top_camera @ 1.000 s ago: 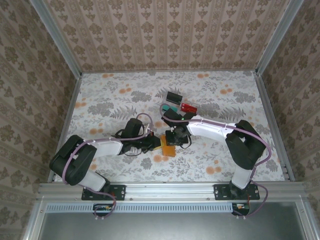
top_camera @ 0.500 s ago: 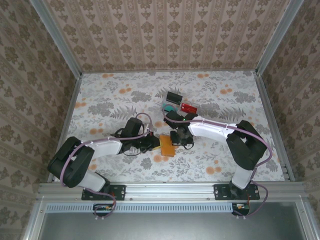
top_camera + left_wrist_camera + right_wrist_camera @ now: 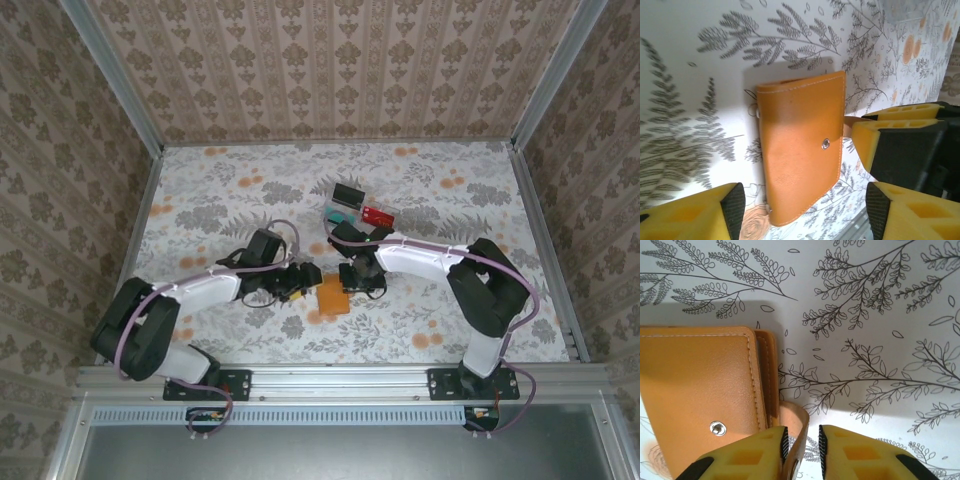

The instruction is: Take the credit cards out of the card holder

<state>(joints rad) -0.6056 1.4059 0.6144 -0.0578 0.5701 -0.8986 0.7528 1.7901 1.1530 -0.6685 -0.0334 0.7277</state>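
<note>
The orange card holder (image 3: 331,297) lies folded on the table between my two grippers, its snap stud (image 3: 825,144) facing up. My left gripper (image 3: 303,279) stands open just left of it, and its yellow fingers (image 3: 695,215) straddle the holder (image 3: 800,150) without touching. My right gripper (image 3: 356,279) is at the holder's right edge. Its jaws (image 3: 801,440) are narrowly apart around the upright strap tab (image 3: 796,422), which rests on the left pad and stands clear of the right one. The black card (image 3: 347,194), teal card (image 3: 340,214) and red card (image 3: 377,215) lie behind.
Flower-patterned cloth covers the table (image 3: 460,190), with papered walls and metal rails on three sides. The right arm (image 3: 430,258) reaches in from the right, close to the three cards. Open cloth stretches to the far left and far right.
My left gripper has opened, let go of the card holder and drawn back a little to the left. The holder has settled flat, slightly lower. The right jaws have eased apart a touch.
</note>
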